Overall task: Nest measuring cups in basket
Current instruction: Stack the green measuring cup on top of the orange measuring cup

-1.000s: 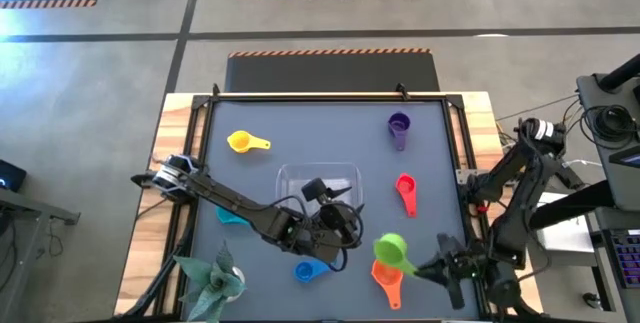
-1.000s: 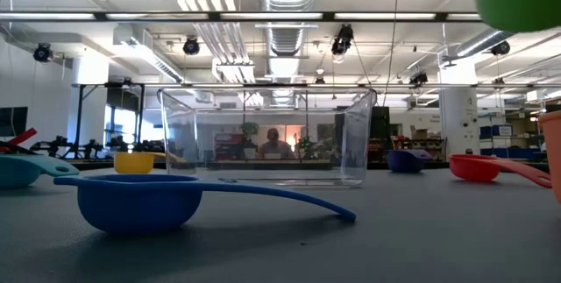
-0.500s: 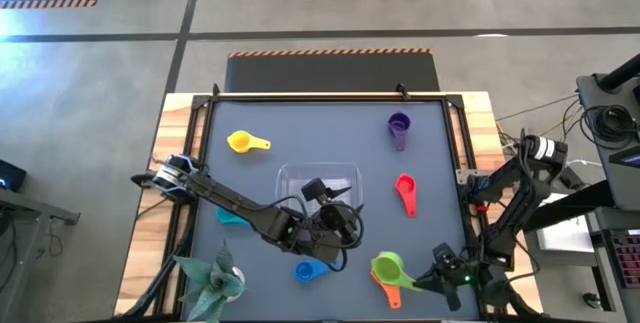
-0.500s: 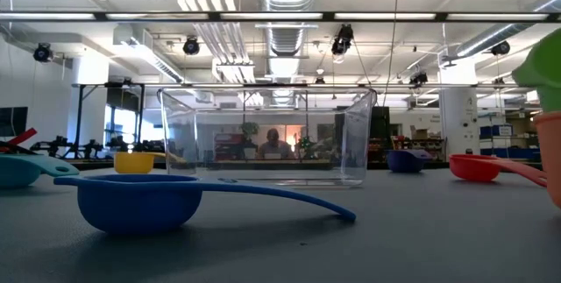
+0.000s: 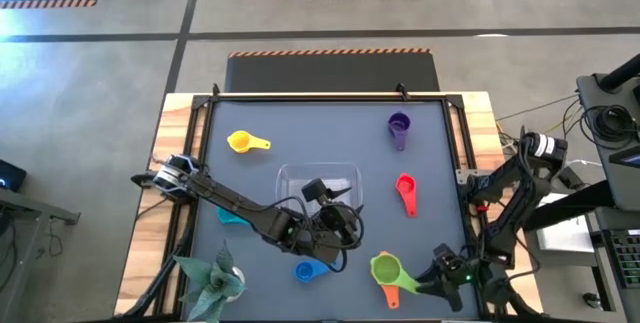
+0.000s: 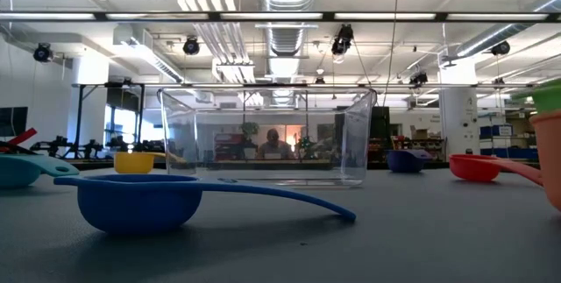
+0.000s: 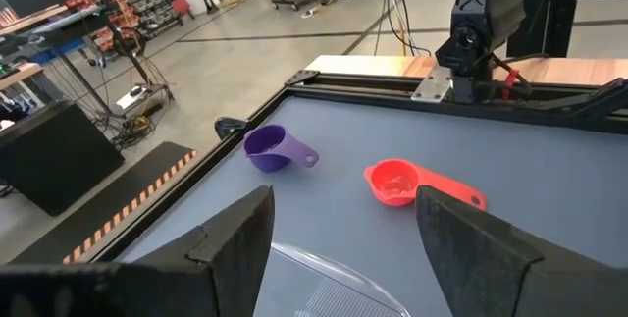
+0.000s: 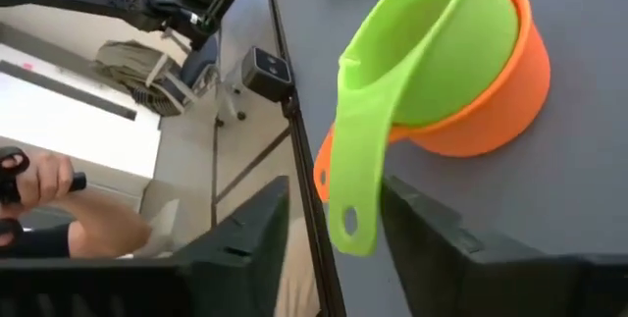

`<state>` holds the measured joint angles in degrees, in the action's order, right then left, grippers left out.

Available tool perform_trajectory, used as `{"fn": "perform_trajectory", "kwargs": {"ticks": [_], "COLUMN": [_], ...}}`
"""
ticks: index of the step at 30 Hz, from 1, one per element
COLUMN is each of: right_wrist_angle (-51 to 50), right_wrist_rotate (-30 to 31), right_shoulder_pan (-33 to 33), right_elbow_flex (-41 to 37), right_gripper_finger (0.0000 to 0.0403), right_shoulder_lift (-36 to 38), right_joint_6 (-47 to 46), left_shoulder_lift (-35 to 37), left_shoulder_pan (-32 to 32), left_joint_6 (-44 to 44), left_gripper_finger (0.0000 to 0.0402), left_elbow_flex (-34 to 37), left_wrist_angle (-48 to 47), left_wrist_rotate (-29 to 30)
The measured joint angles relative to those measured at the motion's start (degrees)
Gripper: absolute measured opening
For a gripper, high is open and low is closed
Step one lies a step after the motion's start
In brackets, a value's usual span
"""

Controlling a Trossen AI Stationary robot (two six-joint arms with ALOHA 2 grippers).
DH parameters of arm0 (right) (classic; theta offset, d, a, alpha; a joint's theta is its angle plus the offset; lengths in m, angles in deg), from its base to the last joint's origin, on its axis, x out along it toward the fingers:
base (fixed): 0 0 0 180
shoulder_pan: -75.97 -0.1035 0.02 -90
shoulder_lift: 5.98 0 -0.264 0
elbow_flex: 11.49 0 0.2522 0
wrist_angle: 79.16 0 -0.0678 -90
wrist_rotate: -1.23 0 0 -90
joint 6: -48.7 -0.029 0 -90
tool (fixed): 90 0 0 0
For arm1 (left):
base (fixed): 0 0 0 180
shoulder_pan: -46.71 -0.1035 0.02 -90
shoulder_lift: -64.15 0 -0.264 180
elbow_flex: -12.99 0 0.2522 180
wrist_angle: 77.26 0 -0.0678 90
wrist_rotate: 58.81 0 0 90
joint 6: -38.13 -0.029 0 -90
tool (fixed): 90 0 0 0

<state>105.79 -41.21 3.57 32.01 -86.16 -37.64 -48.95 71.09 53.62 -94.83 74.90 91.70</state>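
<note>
So the right gripper is down at the near right corner of the dark table. Its two dark fingers stand apart on either side of the flat handle of the small lime-green plastic measuring cup, and there's daylight between just one finger and the handle, so the claw is partly open and has hold of nothing. The green cup sits nested inside the slightly bigger orange plastic measuring cup, just ahead of the fingertips, with its handle poking back between them. In the low view you only catch the edge of that stack at the far right.

The left gripper hangs over the middle of the table, fingers spread wide with nothing between them. The clear rectangular plastic basket lies right under and ahead of it, and it's got no cups in it as far as I can see. Past that claw's fingers sit the small purple plastic cup and the red plastic cup, well apart from each other. Just behind it, toward the near edge, lies the blue plastic cup. The teal cup lies off to its left beside the arm, and the yellow cup is farther out near the far left corner.

A green artificial plant stands at the near left corner. A person's forearm shows beyond the table edge in the right wrist view.
</note>
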Motion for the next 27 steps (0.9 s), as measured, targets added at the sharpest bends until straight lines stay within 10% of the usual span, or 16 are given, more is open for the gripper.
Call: {"fn": "perform_trajectory", "kwargs": {"ticks": [9, 17, 27], "right_wrist_angle": [-10.99, -16.3, -24.58], "right_wrist_rotate": [-1.51, 1.45, -12.27], "right_shoulder_pan": [0.03, 2.52, 12.67], "right_elbow_flex": [1.38, 4.4, 19.49], "right_gripper_finger": [0.0214, 0.0204, 0.016], "right_shoulder_lift": [9.4, 15.22, 7.06], "right_joint_6": [5.12, 22.55, 42.56], "left_shoulder_lift": [0.0, -0.04, -0.04], "left_shoulder_pan": [0.0, 0.35, 0.62], "left_joint_6": [-0.81, -4.07, -3.58], "left_gripper_finger": [0.023, 0.0216, 0.0186], "left_elbow_flex": [0.0, 0.02, 0.02], "left_wrist_angle": [0.03, 1.24, 1.46], "left_wrist_rotate": [-2.05, -4.15, 2.24]}}
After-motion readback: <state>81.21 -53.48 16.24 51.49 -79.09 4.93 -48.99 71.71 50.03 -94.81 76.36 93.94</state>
